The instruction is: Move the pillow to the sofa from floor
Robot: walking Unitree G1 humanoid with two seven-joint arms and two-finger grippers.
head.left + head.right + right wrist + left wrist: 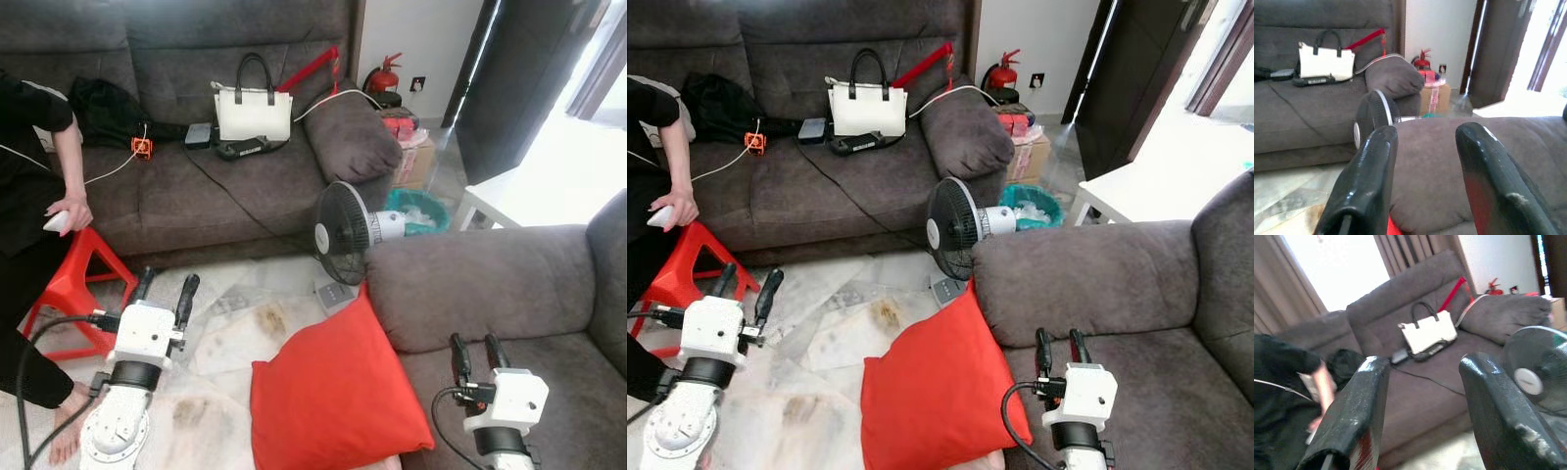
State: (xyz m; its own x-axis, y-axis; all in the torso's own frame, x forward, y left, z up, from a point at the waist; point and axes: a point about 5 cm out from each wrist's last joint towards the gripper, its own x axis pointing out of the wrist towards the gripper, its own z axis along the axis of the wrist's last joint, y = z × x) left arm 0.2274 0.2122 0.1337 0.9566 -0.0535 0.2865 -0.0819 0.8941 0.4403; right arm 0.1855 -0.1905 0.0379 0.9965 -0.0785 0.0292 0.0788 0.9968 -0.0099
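Observation:
A red pillow [333,392] stands tilted on the floor, leaning against the front of the near grey sofa [490,284]. My left gripper [166,285] hangs open over the floor to the pillow's left, nothing between its fingers [1356,416]. My right gripper [478,353] is open above the near sofa's seat, just right of the pillow, and holds nothing. A sliver of the red pillow [1393,228] shows below the right fingers [1369,186].
A black floor fan [345,235] stands just behind the pillow. A second grey sofa [196,186] at the back carries a white handbag [253,113], cables and dark clothing. A person in black [29,196] sits at the left beside a red stool [73,284]. A white table [500,196] stands at the right.

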